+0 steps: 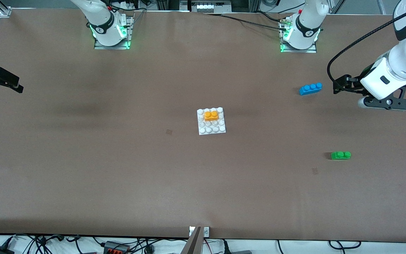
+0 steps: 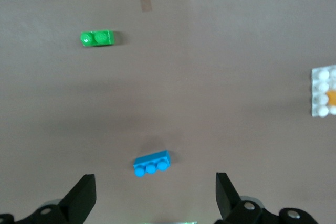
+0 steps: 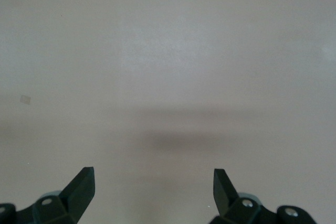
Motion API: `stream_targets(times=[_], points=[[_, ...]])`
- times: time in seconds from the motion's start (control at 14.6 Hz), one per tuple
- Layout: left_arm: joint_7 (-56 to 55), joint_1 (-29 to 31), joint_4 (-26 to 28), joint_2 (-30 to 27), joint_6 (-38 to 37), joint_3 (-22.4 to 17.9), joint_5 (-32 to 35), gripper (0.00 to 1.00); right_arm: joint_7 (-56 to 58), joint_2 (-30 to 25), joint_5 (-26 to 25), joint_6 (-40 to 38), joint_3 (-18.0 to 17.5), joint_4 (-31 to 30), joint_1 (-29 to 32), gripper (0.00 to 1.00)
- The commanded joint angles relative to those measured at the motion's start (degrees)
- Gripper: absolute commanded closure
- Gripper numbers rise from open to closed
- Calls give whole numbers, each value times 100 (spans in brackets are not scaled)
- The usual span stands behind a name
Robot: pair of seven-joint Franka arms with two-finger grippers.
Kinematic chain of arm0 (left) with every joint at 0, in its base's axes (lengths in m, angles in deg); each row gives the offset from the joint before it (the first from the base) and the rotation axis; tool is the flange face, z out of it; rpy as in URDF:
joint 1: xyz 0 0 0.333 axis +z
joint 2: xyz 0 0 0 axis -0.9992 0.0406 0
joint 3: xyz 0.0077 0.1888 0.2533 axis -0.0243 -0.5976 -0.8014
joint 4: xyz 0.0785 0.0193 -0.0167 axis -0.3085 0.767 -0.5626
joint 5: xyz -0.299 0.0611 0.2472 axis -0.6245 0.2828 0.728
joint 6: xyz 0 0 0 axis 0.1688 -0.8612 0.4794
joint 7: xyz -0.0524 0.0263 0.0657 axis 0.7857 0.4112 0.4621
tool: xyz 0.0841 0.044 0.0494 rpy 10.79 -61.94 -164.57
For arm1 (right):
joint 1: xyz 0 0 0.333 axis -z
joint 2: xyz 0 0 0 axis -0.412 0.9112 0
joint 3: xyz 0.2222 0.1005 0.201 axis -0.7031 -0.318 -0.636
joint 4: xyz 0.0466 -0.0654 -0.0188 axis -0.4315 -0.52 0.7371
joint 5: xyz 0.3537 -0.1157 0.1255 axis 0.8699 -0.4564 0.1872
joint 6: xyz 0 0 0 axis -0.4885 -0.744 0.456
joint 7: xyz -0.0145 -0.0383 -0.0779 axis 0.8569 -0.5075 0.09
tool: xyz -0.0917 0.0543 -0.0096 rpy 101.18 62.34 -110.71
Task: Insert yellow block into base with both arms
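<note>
Matte brown table [image 1: 118,158]: glossy two-stud yellow block [image 1: 211,115] on studded white base [image 1: 211,129].

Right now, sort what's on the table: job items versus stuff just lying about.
Job items:
- yellow block, sitting on the base
- base, mid-table
- left gripper, jaws open, over the table by the blue brick
- right gripper, jaws open, over bare table

Lying about:
- blue brick
- green brick
</note>
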Motion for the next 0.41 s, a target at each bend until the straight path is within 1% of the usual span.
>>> stream_targets(times=[0.0,0.21,0.34], points=[[50,193,-174,128,107,47,-4,0,33,13,90,-106,2,96,35,0],[68,193,-165,128,107,47,-74,0,24,4,90,-177,1,96,35,0],[50,184,-174,128,80,56,-74,0,33,4,90,-229,19,96,157,0]])
